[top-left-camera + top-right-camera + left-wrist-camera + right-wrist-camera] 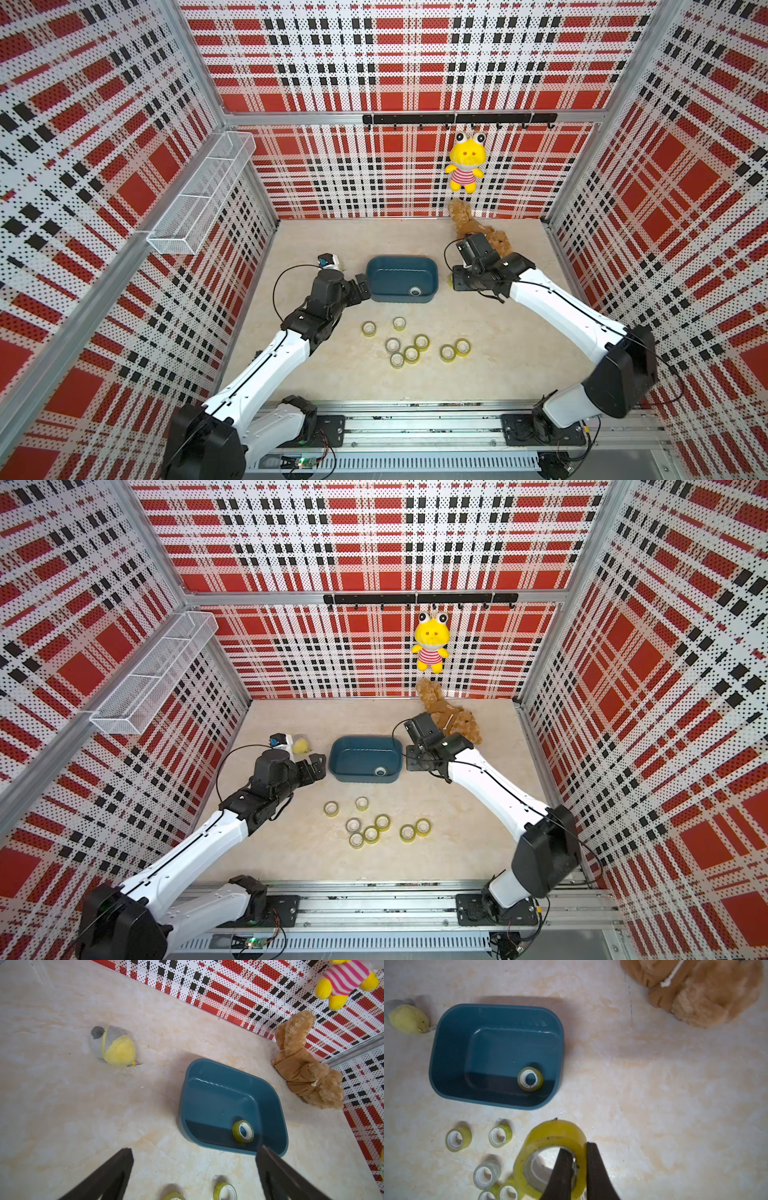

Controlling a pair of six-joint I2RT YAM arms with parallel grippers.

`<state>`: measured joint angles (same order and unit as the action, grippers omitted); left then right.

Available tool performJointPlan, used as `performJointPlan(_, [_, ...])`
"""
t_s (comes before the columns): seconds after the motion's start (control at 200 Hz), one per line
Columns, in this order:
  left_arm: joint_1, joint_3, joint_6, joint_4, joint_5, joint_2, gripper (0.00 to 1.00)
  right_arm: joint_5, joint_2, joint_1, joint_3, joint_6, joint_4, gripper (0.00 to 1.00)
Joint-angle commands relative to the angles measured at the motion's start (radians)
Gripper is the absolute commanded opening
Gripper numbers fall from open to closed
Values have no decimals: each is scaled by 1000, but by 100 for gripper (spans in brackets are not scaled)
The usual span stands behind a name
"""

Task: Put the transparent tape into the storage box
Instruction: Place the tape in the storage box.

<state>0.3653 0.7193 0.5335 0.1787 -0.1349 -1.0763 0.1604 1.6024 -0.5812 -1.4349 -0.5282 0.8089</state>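
Note:
The storage box (402, 266) is a dark teal tub at mid-table, also seen in the wrist views (207, 1105) (452, 1053). One transparent tape roll (414, 291) lies in its near right corner (235, 1133) (539, 1079). Several more rolls (410, 354) (371, 834) lie loose on the table in front of the box. My right gripper (578, 1147) is shut on a yellowish tape roll (550, 1132), one finger through its core and one outside. It hovers just right of the box (453, 282). My left gripper (195, 1149) is open and holds nothing, at the box's left end (363, 286).
A brown plush dog (482, 232) lies behind the right arm. A small yellow-grey plush (301, 744) and a white-blue object (328, 262) sit left of the box. A yellow frog plush (464, 162) hangs on the back wall. A white wire basket (203, 191) is mounted on the left wall.

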Motion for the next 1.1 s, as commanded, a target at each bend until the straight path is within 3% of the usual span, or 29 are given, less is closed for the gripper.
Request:
performJointPlan(0.0, [-17,10,3,-45,42,-1,99,-69,133,1,-86,44,-46,0])
performJointPlan(0.195, [-20,-21,14,-61,66,7,99,-162,348,-3,-236,42,-96,0])
performJointPlan(0.386, [-22,-32,13,-64,64,7,99,-180,444,-11,-315,35,-97,0])
performJointPlan(0.461, [-22,-32,13,-65,67,1,99,-173,461,-12,-330,41,-80,39])
performJointPlan(0.526, [-22,-31,14,-66,71,-4,99,-164,454,-14,-328,47,-76,52])
performJointPlan(0.697, [-22,-33,20,-71,78,-15,99,-138,397,-14,-316,59,-62,61])
performJointPlan(0.912, [0,-34,33,-74,78,-20,99,-133,290,-14,-259,72,-43,63])
performJointPlan(1.098, [73,-28,43,-74,42,-33,99,-161,159,-14,-123,91,-46,64])
